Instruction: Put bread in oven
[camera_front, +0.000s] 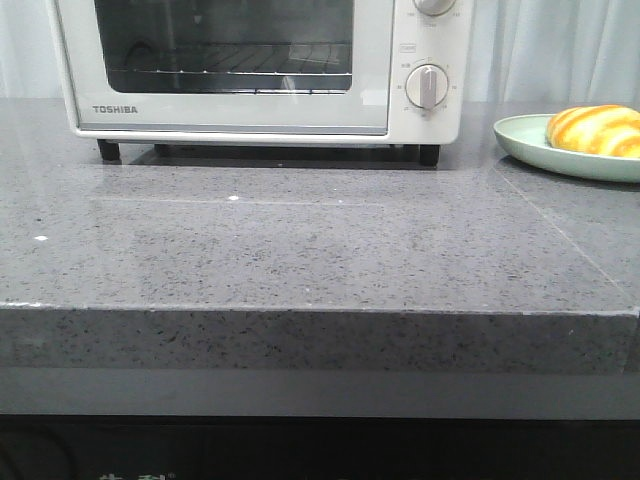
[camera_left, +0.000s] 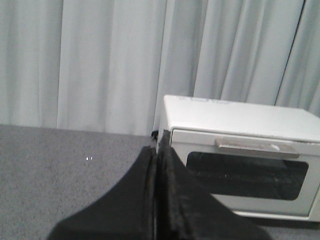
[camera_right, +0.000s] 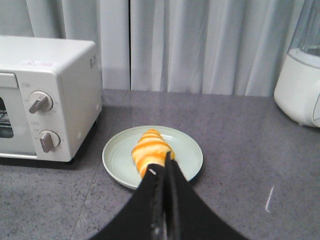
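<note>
The word "TOSHIBA" is printed in small dark capital letters on the lower left corner of the door frame of the white oven (camera_front: 260, 70), seen in the front view. Tiny markings ring the oven's dials (camera_front: 427, 87) and a small label sits above the lower dial, but they are too small to read. A faint pink mark shows on the oven's top in the right wrist view, also unreadable. Partial pale characters appear along the dark lower edge of the front view, cut off and illegible.

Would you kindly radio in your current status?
Both claws, left and right, shut, empty. Bread on green plate. Oven door closed, blocking entry.
</note>
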